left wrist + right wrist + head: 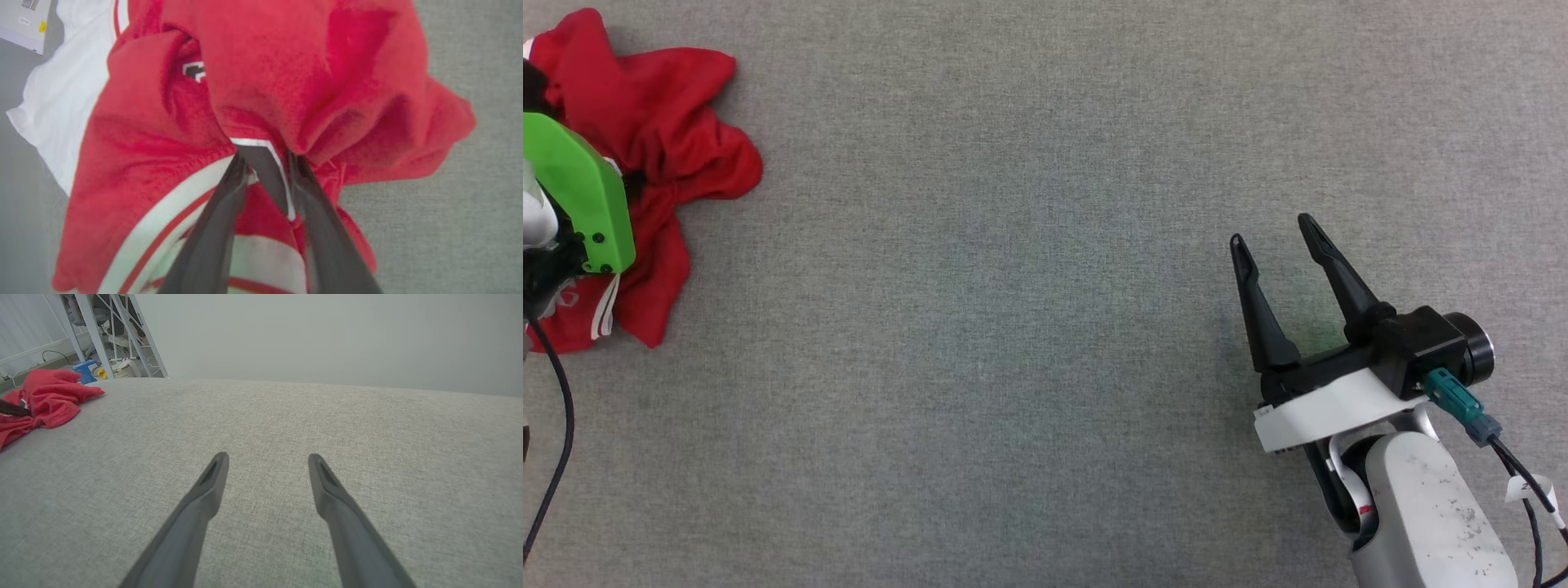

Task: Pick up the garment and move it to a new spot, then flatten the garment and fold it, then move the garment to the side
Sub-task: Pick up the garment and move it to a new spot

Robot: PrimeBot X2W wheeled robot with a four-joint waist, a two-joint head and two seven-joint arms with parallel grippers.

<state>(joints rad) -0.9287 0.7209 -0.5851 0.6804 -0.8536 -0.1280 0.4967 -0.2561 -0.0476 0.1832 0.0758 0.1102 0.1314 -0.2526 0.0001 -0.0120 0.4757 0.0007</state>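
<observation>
my left pincer (267, 157) is sitting right in the garment (347, 81), w/ its fingers (212, 228) standing part-way in, not wide & not together. a black, white-edged bit of the number (265, 175) is lying btwn the tips, and red cloth is bunching up just above them. can't tell if i'm truly clamping it or only touching it w/ cloth in the gap. the white & red striped trim (171, 228) is running under the fingers near the bottom of the left wrist view, and a white sleeve (69, 102) is spreading out flat to that view's left on the grey surface. from the head cam the garment is lying crumpled at the far upper left of the grey fabric tabletop (1013, 327), folds fanning out from one spot. the green cover (580, 188) on my left wrist is sitting over it and hiding the fingers, and a black cable (560, 425) is hanging below. my right pincer (1272, 230) is standing wide open and holding nothing. it's hovering over bare grey cloth at the lower right of the head view, well apart from the garment, tips pointing up & a bit left. in the right wrist view the red heap is showing at the far left near the table edge, w/ a pale metal frame (94, 330) beyond it.
</observation>
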